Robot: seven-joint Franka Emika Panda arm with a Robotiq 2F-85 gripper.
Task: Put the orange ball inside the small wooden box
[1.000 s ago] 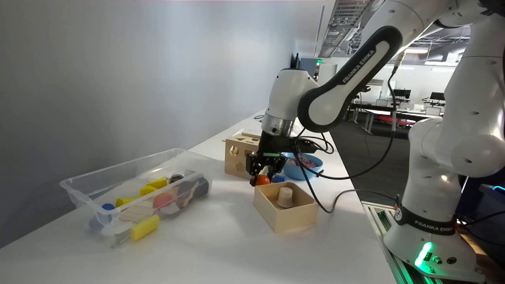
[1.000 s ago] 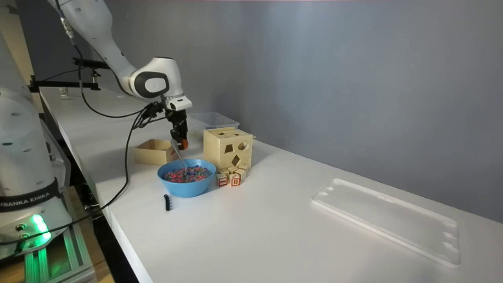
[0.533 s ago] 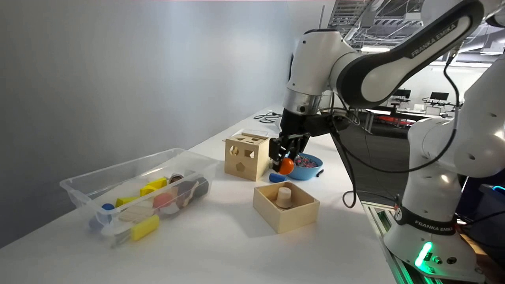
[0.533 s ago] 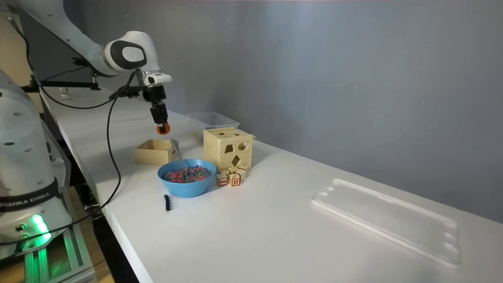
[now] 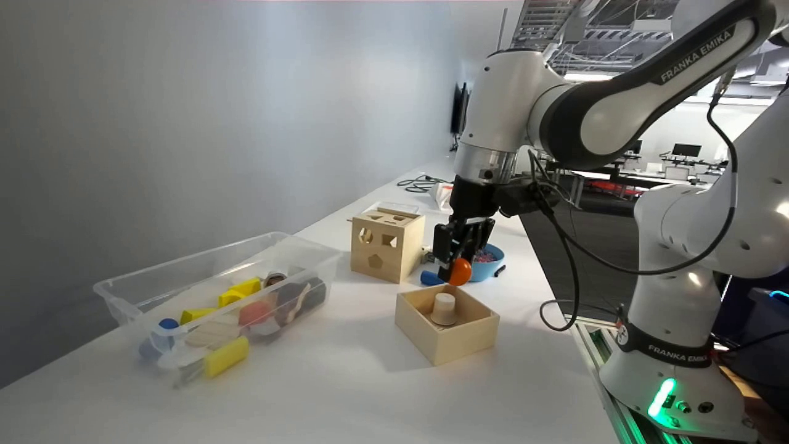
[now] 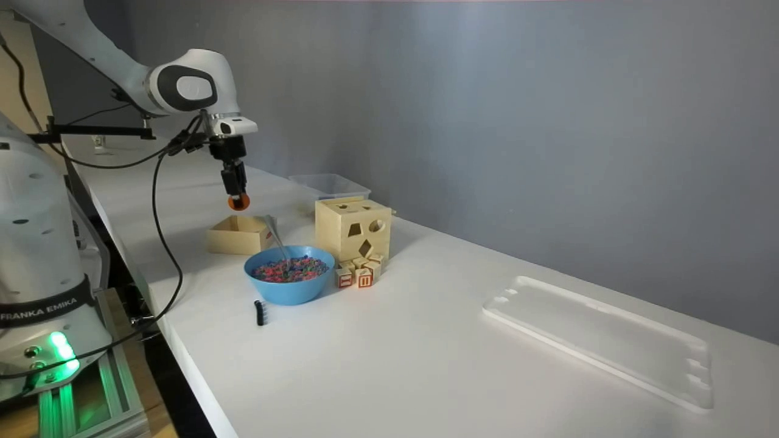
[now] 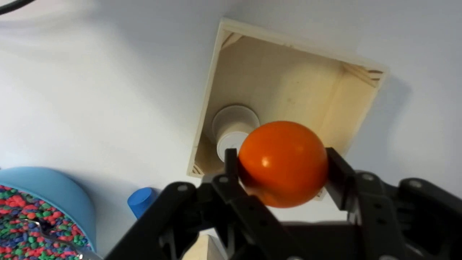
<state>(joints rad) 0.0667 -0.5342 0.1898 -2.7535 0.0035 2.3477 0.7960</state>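
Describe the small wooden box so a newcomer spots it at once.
At the white table, follow the robot arm down to the orange ball between its fingers. The small wooden box stands lower, on the table. Unlike the taller wooden cube with cut-out holes, it is low, open-topped and has a pale, cup-like piece inside.

The ball (image 7: 283, 164) and gripper (image 5: 459, 266) have risen over the past second. In an exterior view, the ball has gone from low beside the box (image 6: 234, 242) to above it, dipping slightly in the last half second. In an exterior view, the cube (image 5: 388, 253), partly hidden a second ago, now shows whole, and the gripper covers more of the bowl (image 5: 485, 271).
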